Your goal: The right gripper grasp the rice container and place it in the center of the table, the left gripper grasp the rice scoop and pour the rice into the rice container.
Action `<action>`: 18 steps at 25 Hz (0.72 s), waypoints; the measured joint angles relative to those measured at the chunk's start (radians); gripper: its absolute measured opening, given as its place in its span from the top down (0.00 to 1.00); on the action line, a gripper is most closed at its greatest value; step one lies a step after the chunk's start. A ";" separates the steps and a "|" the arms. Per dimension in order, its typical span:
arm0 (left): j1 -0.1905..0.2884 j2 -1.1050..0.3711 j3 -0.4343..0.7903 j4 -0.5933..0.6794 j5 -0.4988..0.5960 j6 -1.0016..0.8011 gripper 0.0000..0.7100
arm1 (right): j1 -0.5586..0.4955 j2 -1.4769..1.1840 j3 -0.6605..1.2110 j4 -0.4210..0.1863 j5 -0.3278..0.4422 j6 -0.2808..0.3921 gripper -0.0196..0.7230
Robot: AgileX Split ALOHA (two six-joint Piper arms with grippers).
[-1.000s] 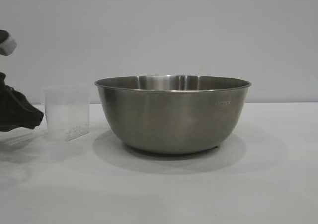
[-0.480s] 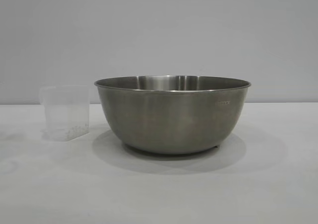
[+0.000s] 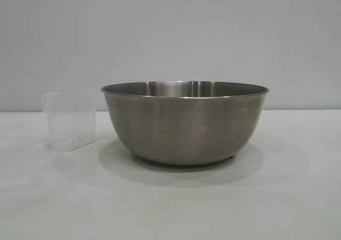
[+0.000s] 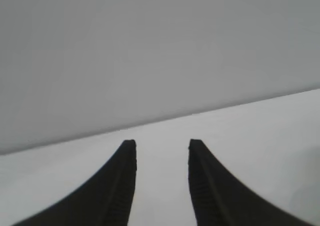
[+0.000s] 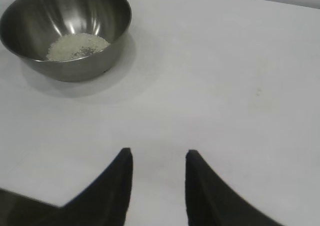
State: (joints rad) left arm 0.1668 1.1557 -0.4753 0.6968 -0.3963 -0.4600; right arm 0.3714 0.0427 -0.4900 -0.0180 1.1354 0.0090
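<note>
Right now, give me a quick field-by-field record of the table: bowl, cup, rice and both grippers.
rice container: upright near the middle of the table
rice: pale patch on the container's bottom
rice scoop: upright, left of the container, apart from it, a few grains at its bottom
left gripper: open, empty, over bare table
right gripper: open, empty, away from the container
task state: looks like the pour is done, scoop set down

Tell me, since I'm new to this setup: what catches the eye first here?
The big steel rice container stands mid-table, a pale patch of rice in its bottom. Beside it, apart, the clear rice scoop stands upright on the table, nearly empty. Both grippers are open, holding nothing.
</note>
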 joint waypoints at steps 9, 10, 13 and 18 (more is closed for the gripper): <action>0.000 -0.299 -0.006 0.929 0.158 -1.004 0.69 | 0.000 0.000 0.000 0.000 0.000 0.000 0.64; 0.002 -0.323 -0.006 0.993 0.120 -1.079 0.69 | 0.000 0.000 0.000 0.000 0.000 0.000 0.64; 0.002 -0.364 -0.006 1.089 -0.004 -1.183 0.69 | 0.000 0.000 0.000 0.000 0.000 0.000 0.64; 0.002 -0.374 -0.006 1.094 -0.032 -1.212 0.69 | 0.000 0.000 0.000 0.000 0.000 0.000 0.64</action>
State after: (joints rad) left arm 0.1684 0.7821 -0.4817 1.7905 -0.4286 -1.6725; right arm 0.3714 0.0427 -0.4900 -0.0180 1.1354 0.0090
